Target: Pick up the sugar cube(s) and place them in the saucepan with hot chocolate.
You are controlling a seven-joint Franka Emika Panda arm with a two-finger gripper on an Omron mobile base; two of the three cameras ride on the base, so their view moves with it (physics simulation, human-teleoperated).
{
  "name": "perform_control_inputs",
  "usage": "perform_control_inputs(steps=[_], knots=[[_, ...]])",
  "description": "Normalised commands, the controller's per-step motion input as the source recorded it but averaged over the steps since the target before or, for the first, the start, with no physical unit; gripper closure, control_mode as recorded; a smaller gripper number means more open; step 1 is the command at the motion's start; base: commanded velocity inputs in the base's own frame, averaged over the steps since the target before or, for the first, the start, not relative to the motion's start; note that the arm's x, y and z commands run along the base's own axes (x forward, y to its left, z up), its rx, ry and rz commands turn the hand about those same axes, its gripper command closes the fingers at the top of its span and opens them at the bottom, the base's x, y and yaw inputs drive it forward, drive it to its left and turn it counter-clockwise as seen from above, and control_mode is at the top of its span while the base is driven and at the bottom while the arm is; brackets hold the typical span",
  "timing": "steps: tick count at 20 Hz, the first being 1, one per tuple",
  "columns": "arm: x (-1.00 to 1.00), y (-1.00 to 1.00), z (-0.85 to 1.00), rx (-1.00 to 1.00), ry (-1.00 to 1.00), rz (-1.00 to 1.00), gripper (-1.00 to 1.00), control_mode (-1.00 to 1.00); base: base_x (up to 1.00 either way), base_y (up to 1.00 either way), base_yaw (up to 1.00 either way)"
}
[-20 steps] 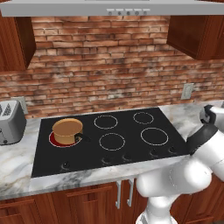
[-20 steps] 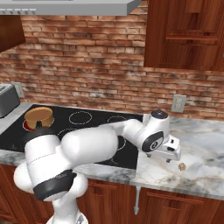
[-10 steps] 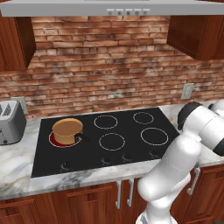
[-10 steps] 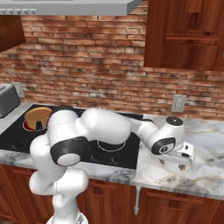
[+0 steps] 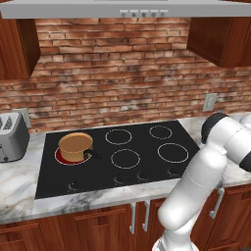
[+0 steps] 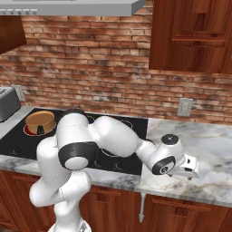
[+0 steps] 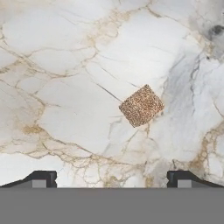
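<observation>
Pincer: the pincer [image 7: 112, 178] hangs over the marble worktop [image 7: 65, 65] with its jaws spread wide and nothing between them; its two dark tips sit at the lower left and lower right of the hand view.
Sugar cube: one speckled brown sugar cube [image 7: 141, 105] lies flat on the worktop, right of centre in the hand view, turned corner-on like a diamond. It is above the gap between the tips, nearer the right-hand one, and touches neither.
Arm: in the right base view the white hand [image 6: 183, 166] is low over the worktop at the lower right of the frame, well to the right of the hob [image 6: 18, 142].
Saucepan: the copper saucepan with hot chocolate [image 5: 76, 146] stands on the far-left burner, left of centre in the left base view, well apart from the cube, with the grey toaster [image 5: 12, 136] at the far left edge.
Step in hand: I'd judge it is lining up over the cube, nothing lifted yet.
Doing it well: shift the hand so the cube sits midway between the tips, and roll the wrist so the pads meet two flat faces, not the corners; then go straight down and close gently.
Doubt: how far the tips are above the marble is hard to judge from here.
Risk: a corner-on pinch could twist the cube out sideways.
</observation>
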Motion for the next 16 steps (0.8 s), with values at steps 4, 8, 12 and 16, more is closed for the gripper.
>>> perform_control_inputs(steps=[4, 8, 12, 16], knots=[[0.04, -0.27, 0.27, 0.06, 0.0, 0.03, -1.0, -1.0, 0.0, 0.0, 0.0], [0.0, -0.15, 0.46, 0.08, 0.04, 0.02, -1.0, -1.0, 0.0, 0.0, 0.0], [0.02, -0.2, 0.22, 0.08, 0.14, 0.0, -1.0, -1.0, 0.0, 0.0, 0.0], [0.14, -0.29, -0.03, 0.11, 0.21, 0.02, -1.0, -1.0, 0.0, 0.0, 0.0]])
